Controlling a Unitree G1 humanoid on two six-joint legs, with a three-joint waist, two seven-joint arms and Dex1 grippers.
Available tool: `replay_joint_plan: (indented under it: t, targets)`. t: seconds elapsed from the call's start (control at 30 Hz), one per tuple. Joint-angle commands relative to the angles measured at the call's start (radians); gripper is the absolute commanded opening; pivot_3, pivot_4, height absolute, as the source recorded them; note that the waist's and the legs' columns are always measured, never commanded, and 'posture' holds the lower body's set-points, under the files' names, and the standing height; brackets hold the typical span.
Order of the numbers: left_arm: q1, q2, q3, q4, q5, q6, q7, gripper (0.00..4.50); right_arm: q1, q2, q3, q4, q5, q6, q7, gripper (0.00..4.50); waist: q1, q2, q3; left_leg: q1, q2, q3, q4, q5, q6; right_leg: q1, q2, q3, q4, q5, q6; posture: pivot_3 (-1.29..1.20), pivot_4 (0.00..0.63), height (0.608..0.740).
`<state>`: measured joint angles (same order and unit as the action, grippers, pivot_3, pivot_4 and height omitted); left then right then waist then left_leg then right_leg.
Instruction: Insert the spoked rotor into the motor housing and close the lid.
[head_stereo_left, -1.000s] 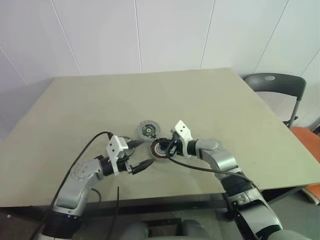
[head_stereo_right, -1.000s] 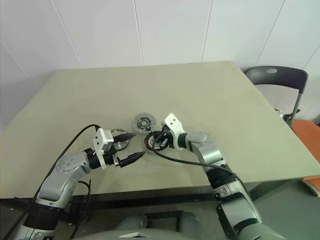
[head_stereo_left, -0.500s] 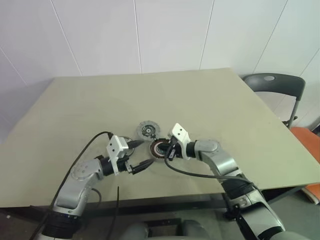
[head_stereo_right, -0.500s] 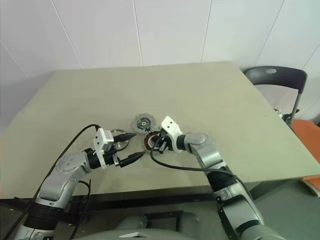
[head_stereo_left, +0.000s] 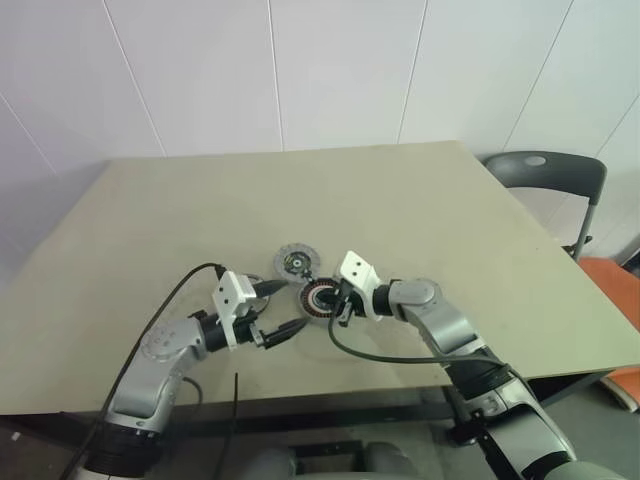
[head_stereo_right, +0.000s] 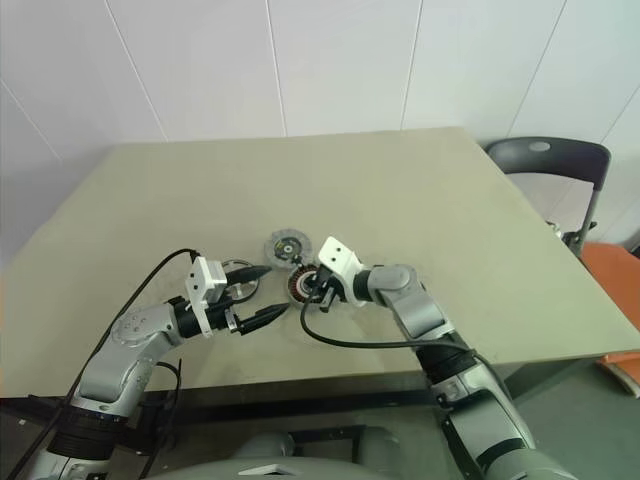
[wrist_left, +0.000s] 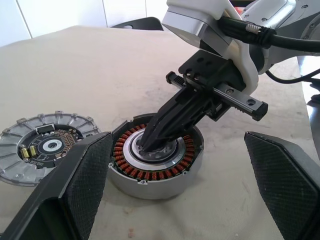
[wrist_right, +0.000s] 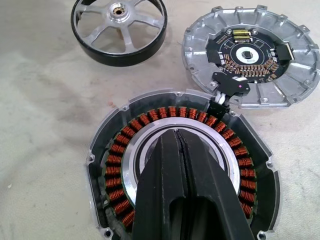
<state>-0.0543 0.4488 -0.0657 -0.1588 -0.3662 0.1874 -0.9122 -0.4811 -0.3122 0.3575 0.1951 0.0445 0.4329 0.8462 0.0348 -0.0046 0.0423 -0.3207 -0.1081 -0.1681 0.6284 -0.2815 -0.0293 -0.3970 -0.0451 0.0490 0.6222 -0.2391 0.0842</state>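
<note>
Right hand (wrist_left: 150, 145) — inside motor housing (wrist_left: 156, 162)

Lighting's bright, soft and even with only faint shadows on the table (head_stereo_left: 420, 200), everything's sharp, though head views bend near the edges.

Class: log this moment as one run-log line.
right gripper: jaws shut, tips in motor housing centre | left gripper: open | spoked rotor, lid: on table

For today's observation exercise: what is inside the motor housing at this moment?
Inside the motor housing are copper windings around a silver centre, with the shut right hand poking into the middle. The hand's fingers cover the very centre. The spoked rotor lies outside.
</note>
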Motion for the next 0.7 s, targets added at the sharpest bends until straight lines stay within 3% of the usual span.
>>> replay_joint_plan:
  t: [0.03,0.7]
  targets:
    - [-0.018,-0.001,0.005,-0.014,-0.007,-0.015,0.0,4.5,0.032,0.0,0.044,0.076,-0.041,0.035,-0.012,0.02,0.0,0.0,0.0,0.0,0.0,0.0,0.0,0.0,0.0,0.0,0.0,0.0,0.0,0.0,0.0,0.0,0.0,0.74]
    - [-0.022,-0.001,0.002,-0.023,-0.009,-0.006,0.003,4.5,0.039,-0.039,0.097,0.13,-0.099,0.088,-0.014,0.02,0.003,0.003,-0.004,0.0,0.0,0.0,-0.001,-0.001,0.0,0.001,-0.001,0.0,-0.004,0.0,0.0,0.0,0.0,0.74]
